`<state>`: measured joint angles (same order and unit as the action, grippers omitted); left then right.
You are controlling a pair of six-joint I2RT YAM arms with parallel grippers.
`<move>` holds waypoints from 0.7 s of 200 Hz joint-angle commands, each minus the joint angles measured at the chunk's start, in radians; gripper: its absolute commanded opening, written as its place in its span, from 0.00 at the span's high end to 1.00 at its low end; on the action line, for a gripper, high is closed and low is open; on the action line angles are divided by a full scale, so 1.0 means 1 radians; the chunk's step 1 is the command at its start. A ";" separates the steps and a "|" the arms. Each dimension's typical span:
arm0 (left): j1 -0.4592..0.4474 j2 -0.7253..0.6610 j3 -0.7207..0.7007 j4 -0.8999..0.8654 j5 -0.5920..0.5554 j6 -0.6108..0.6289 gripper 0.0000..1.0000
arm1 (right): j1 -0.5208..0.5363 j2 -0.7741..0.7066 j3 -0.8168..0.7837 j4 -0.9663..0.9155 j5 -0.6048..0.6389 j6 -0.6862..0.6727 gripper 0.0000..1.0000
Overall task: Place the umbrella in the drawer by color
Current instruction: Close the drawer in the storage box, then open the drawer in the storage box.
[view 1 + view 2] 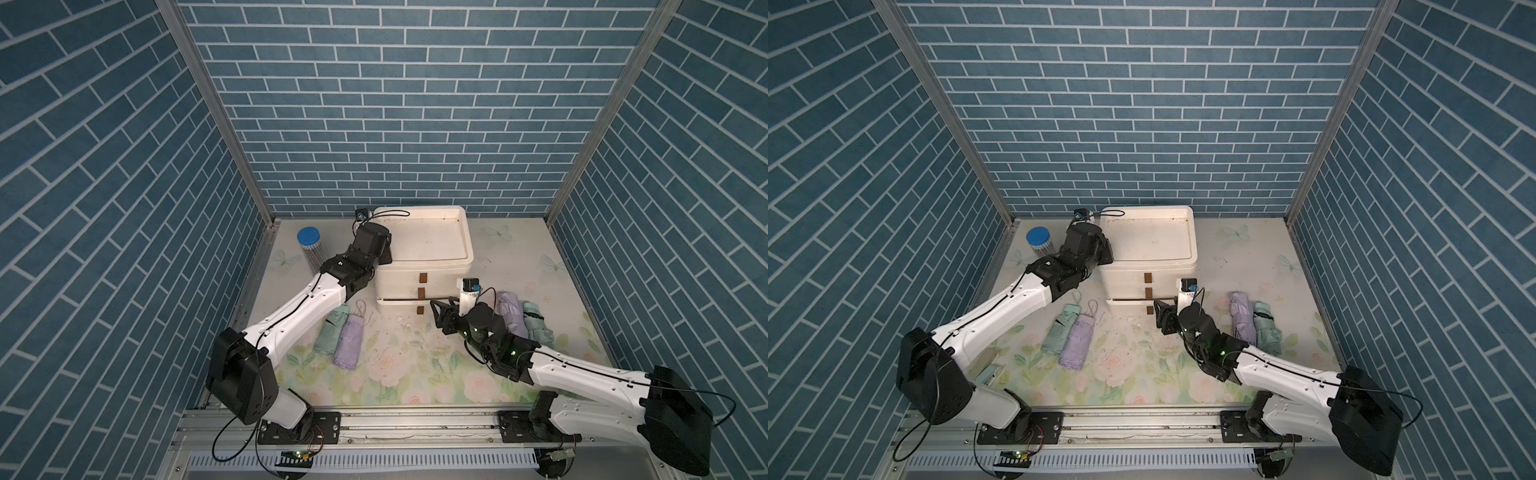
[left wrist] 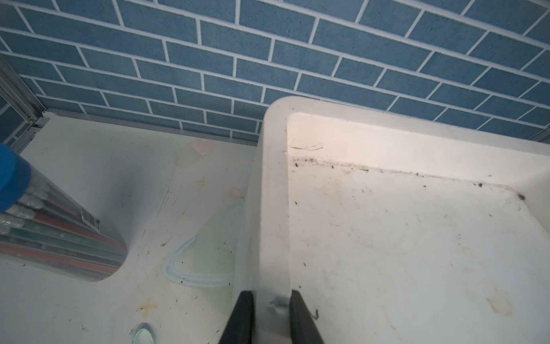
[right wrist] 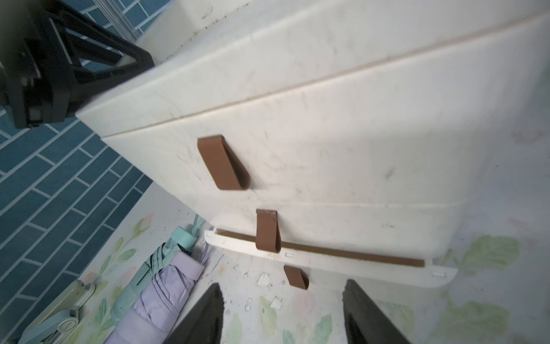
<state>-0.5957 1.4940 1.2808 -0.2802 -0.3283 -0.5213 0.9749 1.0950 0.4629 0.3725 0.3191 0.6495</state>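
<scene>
Plainly, none of the four umbrellas was in a drawer: all lay on the floral table (image 1: 415, 374). The left mint umbrella (image 1: 330, 330) and left lilac umbrella (image 1: 349, 340) lay touching, side by side, beside the left arm. The right lilac umbrella (image 1: 513, 316) and right mint umbrella (image 1: 536, 324) lay likewise, partly behind the right arm.

The left gripper (image 2: 270, 295) was clamped on the top rim of the white drawer unit (image 1: 403, 282), one finger on each side of the wall. The right gripper (image 3: 282, 284) hung in front of the unit with its jaws wide apart and nothing between them (the bottom handle (image 3: 296, 277) sat just beyond the tips). The lowest drawer (image 3: 372, 269) stood slightly ajar. A blue-capped tube (image 1: 309, 249) stood near the back corner.
</scene>
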 commanded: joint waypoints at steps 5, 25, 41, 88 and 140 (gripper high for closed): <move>-0.021 0.008 -0.064 -0.137 0.135 -0.112 0.89 | -0.009 0.006 -0.063 0.184 -0.094 0.115 0.34; -0.021 0.000 -0.081 -0.129 0.140 -0.117 0.90 | -0.018 0.050 -0.077 0.281 -0.120 0.140 0.34; -0.021 0.001 -0.090 -0.125 0.150 -0.118 0.92 | -0.020 0.081 -0.093 0.346 -0.096 0.154 0.35; -0.022 -0.008 -0.109 -0.116 0.164 -0.125 0.96 | -0.056 0.197 -0.096 0.522 -0.143 0.191 0.35; -0.021 -0.006 -0.107 -0.123 0.164 -0.110 1.00 | -0.099 0.327 -0.122 0.734 -0.241 0.258 0.38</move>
<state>-0.5957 1.4696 1.2316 -0.2214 -0.3195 -0.5350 0.8883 1.3781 0.3546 0.9550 0.1444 0.8539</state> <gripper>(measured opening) 0.228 0.629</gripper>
